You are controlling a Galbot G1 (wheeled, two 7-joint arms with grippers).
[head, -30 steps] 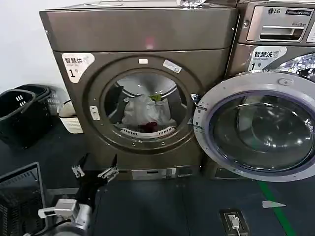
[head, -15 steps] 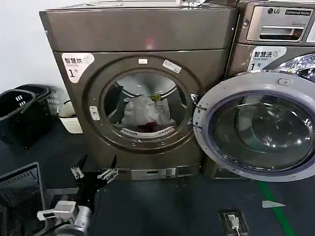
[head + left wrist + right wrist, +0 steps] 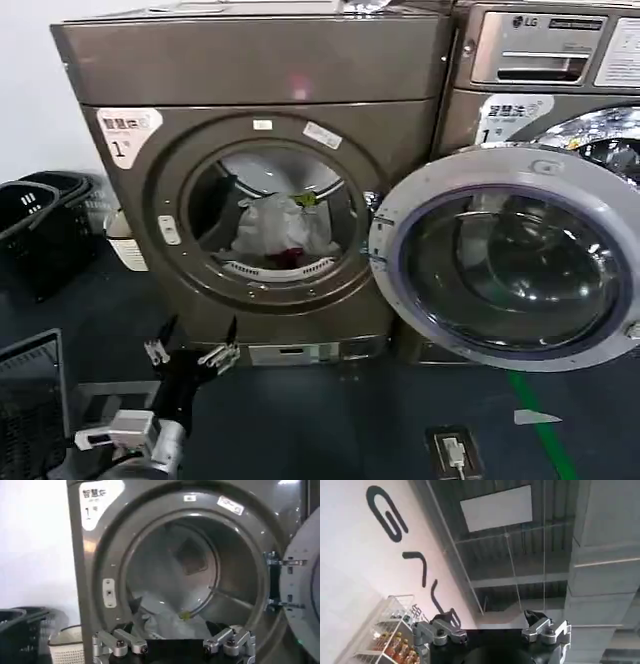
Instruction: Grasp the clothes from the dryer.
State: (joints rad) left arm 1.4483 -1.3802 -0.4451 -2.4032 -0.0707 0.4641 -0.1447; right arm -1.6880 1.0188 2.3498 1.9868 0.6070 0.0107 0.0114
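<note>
Dark floor (image 3: 330,420), white wall (image 3: 40,90), black baskets (image 3: 40,225)

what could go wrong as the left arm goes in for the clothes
1. The left gripper, open, sits low in front of the dryer; rising toward the port it might clip the lower rim.
2. The clothes lie heaped together, so one grasp may drag several pieces or drop some.
3. The open door stands close beside the port.

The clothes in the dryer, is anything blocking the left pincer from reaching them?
Nothing visible. The dryer door is swung wide open to the right, and the open left pincer sits low in front of the port, with the clothes heaped just inside.
</note>
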